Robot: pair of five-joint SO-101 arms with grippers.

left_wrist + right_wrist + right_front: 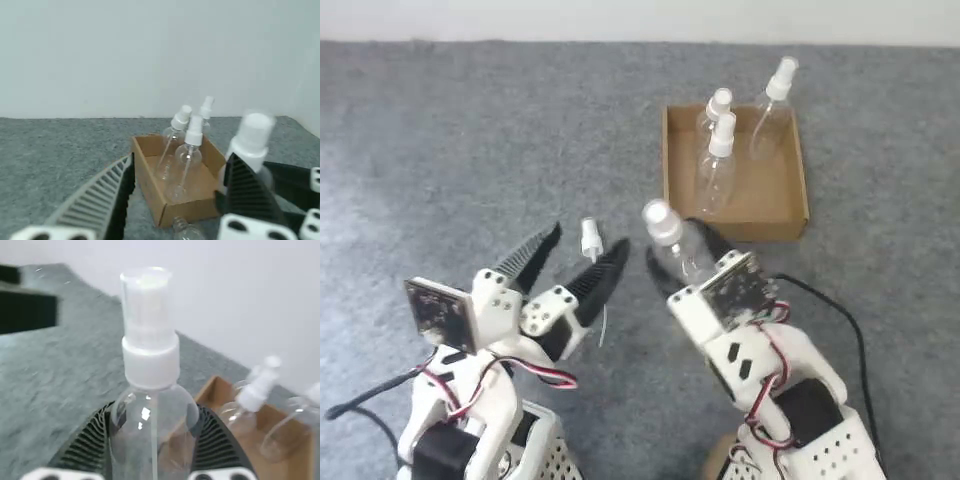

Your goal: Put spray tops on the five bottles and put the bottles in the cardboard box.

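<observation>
Surface: noted a grey, carpet-like counter (470,150) under both arms. Room: noted a plain pale wall (150,50) behind the far edge.

Logged cardboard box (772,228) on the far right part of the counter, open side up. Counted three bottles inside, all clear and all with white spray tops: one (717,170) near the middle, one (710,112) by the far left corner, one (770,115) slanting toward the far right corner.

Right hand (682,262): found pinching a fourth bottle (670,235) at the rounded shoulder, ribbed fingers (87,445) pressed to both sides. White spray top seated on the neck. Bottle up off the counter, just short of the box's near wall, cap pointing left of the box.

Left hand (586,250): found spread wide, gripping nothing. Located a loose spray top (590,238) on the counter between the two black fingertips, thin dip tube trailing back toward the arm. No contact with either finger. Well apart from the box, left of the held bottle.
</observation>
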